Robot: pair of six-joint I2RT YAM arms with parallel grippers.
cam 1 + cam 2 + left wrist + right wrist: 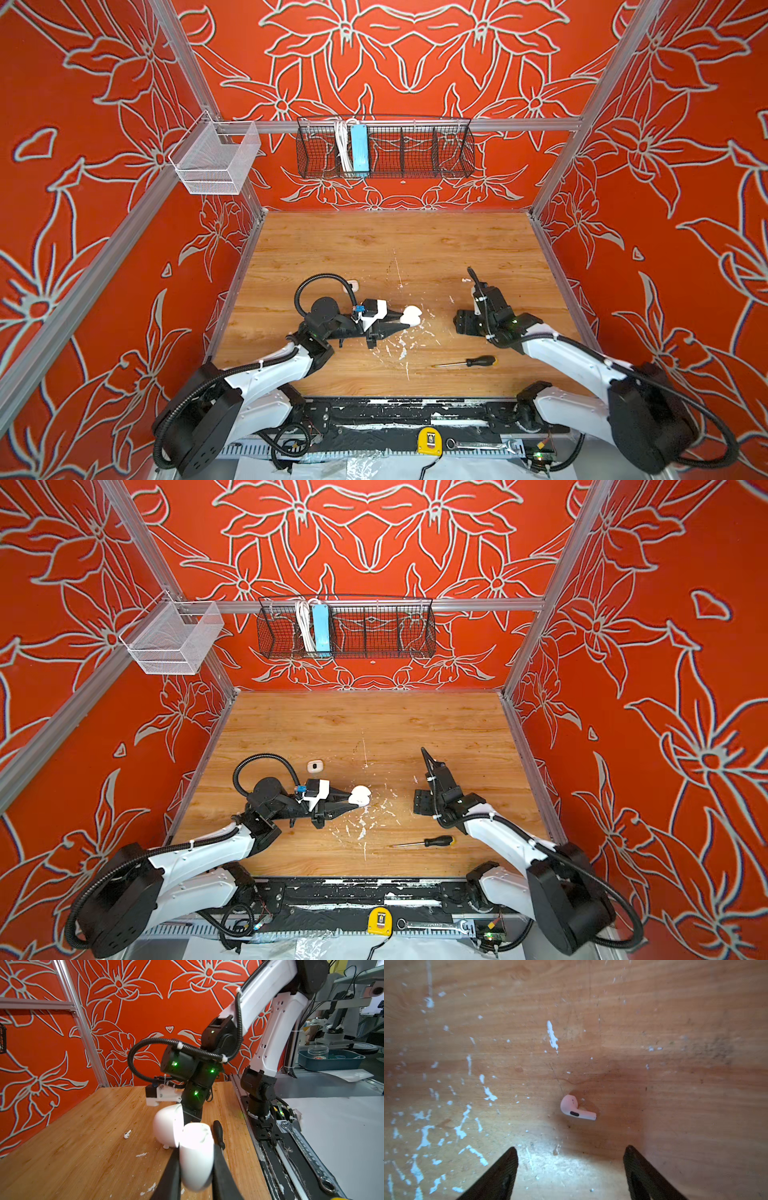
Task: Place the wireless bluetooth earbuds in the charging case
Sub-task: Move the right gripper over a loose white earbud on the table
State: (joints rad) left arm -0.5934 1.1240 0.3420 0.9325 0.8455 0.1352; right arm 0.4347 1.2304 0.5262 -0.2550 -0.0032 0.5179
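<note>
While charging case [195, 1157] is pinched by left end effector [196, 1149], earbud [576, 1108] may be picked up by spread right end effector [571, 1148].

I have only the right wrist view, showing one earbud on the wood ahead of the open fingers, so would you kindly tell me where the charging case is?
Observer: The left hand is shut on the charging case, which sits left of the right hand in both top views, apart from it.
Operator: Is the case open?
Observer: Yes, its lid is swung back.
Operator: Is any tool lying about?
Observer: A screwdriver lies on the table, nearer the robot's base than both hands.
</note>
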